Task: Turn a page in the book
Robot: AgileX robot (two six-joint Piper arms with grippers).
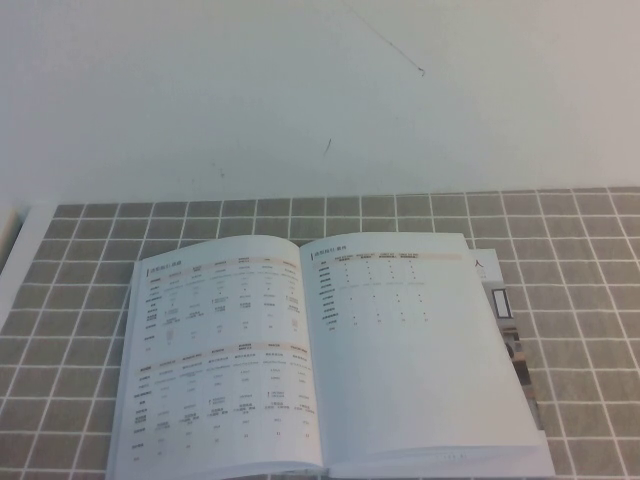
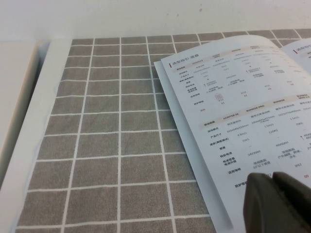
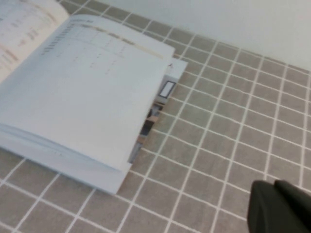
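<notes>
high view: an open book [image 1: 320, 360] lies flat on a grey tablecloth with a white grid [image 1: 580, 330] that covers the table, near the front edge and roughly centred.
left-hand page: printed with tables of small text and a few small pictures [image 1: 220, 350].
right-hand page: a short table near its top, mostly blank white below [image 1: 410, 360]; it lies flat on the stack of pages.
under the book: a printed sheet with dark photos [image 1: 515, 345] sticks out along the book's right edge.
background: a plain pale wall [image 1: 320, 90] behind the cloth.
left tool: seen only in the left wrist view as a dark shape [image 2: 279, 204] just over the near corner of the left-hand page; its fingers are together.
right tool: seen only in the right wrist view as a dark shape [image 3: 282, 208] above the bare cloth, well apart from the book's right edge; its fingers are together and hold nothing.
</notes>
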